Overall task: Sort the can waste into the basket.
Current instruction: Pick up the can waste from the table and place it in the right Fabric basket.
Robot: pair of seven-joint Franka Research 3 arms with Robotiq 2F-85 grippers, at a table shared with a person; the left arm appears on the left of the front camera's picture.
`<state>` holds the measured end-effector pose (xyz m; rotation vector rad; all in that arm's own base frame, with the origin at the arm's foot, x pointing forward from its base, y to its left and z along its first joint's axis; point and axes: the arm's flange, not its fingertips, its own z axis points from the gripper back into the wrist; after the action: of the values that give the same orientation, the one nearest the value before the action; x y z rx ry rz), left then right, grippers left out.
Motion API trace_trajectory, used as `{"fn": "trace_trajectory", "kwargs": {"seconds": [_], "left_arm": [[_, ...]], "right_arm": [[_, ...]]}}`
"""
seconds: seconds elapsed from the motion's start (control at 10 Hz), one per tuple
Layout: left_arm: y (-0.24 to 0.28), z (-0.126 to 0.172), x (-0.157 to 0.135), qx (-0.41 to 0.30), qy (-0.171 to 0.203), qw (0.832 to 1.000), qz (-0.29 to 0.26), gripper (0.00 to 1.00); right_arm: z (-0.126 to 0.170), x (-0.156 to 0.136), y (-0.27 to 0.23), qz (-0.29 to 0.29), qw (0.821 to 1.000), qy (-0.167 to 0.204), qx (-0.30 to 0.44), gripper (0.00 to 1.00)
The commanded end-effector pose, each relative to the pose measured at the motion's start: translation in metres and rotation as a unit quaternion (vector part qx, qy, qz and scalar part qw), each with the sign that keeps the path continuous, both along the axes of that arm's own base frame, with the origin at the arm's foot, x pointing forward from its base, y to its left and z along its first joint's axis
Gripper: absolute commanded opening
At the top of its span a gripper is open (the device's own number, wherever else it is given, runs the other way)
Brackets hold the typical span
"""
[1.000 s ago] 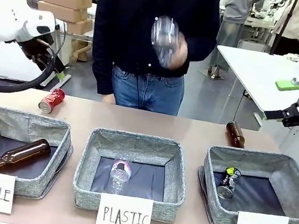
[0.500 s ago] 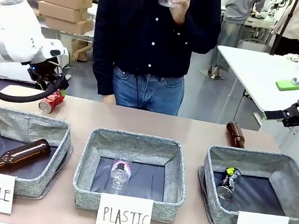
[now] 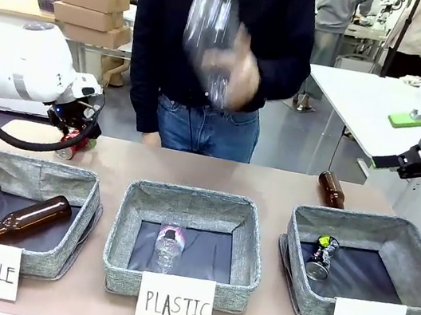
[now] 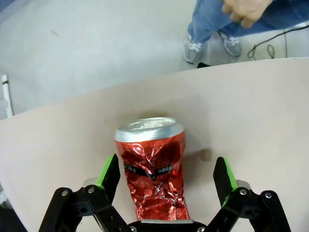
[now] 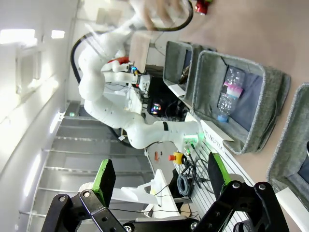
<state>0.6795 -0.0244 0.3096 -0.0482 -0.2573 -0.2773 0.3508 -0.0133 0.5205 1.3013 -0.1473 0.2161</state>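
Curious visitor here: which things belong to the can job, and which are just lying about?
Job: red dented can, flanked by the open left gripper; dark can inside the CAN basket.
Lying about: brown bottle in BOTTLE basket; second brown bottle on table; clear bottle in PLASTIC basket; second clear bottle in person's hand.

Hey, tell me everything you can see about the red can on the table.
The red can is a small metal drink can with a shiny, badly crumpled red body, a silver top rim and a dark band of tiny print. It lies on its side on the tan table, near the far left corner behind the BOTTLE basket. The open left pincer straddles it, with a gap showing on each side, so only the table touches it.
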Motion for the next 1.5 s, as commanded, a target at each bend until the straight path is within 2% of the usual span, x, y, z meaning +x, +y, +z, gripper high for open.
{"fn": "trace_trajectory", "kwargs": {"seconds": [0.0,0.1,0.2,0.3,0.4,0.5,0.8,1.2,1.3,1.4], "left_arm": [[0.0,0.011,0.006,0.007,0.004,1.0,0.009,1.0],[0.001,0.01,0.006,0.008,0.005,1.0,0.013,1.0],[0.003,0.008,0.006,0.01,0.011,1.0,0.012,0.74],[0.003,0.008,0.006,0.014,0.018,1.0,0.012,0.4],[0.004,0.009,0.006,0.017,0.019,1.0,0.011,0.14],[0.005,0.009,0.006,0.018,0.018,1.0,0.011,0.0],[0.006,0.009,0.006,0.022,0.019,1.0,0.009,0.02],[0.005,0.016,0.001,0.011,0.005,1.0,0.006,0.0],[0.009,0.029,-0.01,-0.016,0.005,1.0,-0.011,0.0],[0.013,0.076,-0.052,-0.082,-0.008,0.994,-0.072,0.0]], "right_arm": [[0.001,0.0,-0.001,0.008,1.0,-0.013,-0.001,1.0],[0.001,0.0,-0.001,0.008,1.0,-0.013,-0.001,1.0],[0.001,0.0,-0.001,0.008,1.0,-0.013,-0.001,1.0],[0.001,0.0,-0.001,0.008,1.0,-0.013,-0.001,1.0],[0.001,0.0,-0.001,0.008,1.0,-0.013,-0.001,1.0],[0.001,0.0,-0.001,0.008,1.0,-0.013,-0.001,1.0],[0.001,0.0,-0.001,0.008,1.0,-0.013,-0.001,1.0],[0.001,0.0,-0.001,0.008,1.0,-0.013,-0.001,1.0],[0.001,0.0,-0.001,0.008,1.0,-0.013,-0.001,1.0],[0.001,0.0,-0.001,0.008,1.0,-0.013,-0.001,1.0]]}}
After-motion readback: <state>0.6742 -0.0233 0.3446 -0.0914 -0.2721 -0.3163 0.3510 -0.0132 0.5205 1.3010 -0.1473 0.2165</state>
